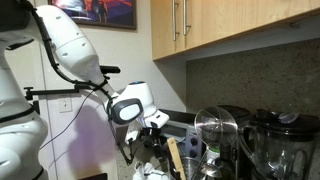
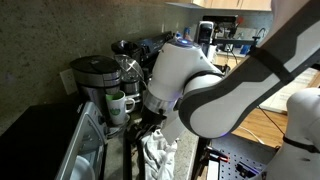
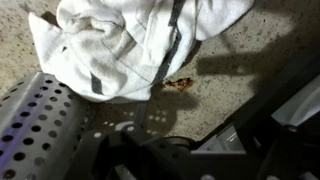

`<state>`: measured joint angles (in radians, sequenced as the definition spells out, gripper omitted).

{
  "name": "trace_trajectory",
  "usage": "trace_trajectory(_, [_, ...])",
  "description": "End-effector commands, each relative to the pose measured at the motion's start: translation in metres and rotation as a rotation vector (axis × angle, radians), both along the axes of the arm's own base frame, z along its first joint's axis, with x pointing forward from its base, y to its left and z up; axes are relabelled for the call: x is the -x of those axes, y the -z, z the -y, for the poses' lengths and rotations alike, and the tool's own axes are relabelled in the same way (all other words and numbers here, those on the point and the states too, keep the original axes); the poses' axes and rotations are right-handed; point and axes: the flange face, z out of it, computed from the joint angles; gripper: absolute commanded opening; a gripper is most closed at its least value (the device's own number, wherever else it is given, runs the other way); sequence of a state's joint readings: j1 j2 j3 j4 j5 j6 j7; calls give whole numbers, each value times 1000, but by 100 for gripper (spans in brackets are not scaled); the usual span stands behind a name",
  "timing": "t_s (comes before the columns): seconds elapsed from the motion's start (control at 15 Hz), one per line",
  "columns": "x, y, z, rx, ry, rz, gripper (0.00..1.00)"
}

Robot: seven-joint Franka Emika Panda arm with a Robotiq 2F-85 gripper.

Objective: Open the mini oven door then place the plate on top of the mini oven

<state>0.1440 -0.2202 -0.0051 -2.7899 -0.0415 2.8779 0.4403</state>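
In an exterior view, a black box with a silvery rim stands against the countertop's back edge. I take it for the mini oven (image 2: 45, 135). The mini oven door is visible from this side, and it is closed. Farther along that edge stand a coffee maker (image 2: 93, 78) and a white mug (image 2: 120, 103). To their right, the gripper (image 2: 150, 128) hangs low over a crumpled white cloth (image 2: 158, 155) toward the front edge. I cannot tell whether its fingers are apart or together. A white, plate-like shape shows through the oven door. By my judgement, neither step looks done: the door and the plate are both left.
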Motion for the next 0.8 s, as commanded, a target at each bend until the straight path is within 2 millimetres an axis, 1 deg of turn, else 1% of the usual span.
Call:
trace_trajectory(0.0, [-10,-2,27,-37,-57,-27,100])
trace_trajectory(0.2, [-7,2,36,-65,-103,-70,100])
trace_trajectory(0.47, [-1,7,37,-66,-172,-136,100])
trace_trajectory(0.73, [8,9,37,-63,-199,-166,100])
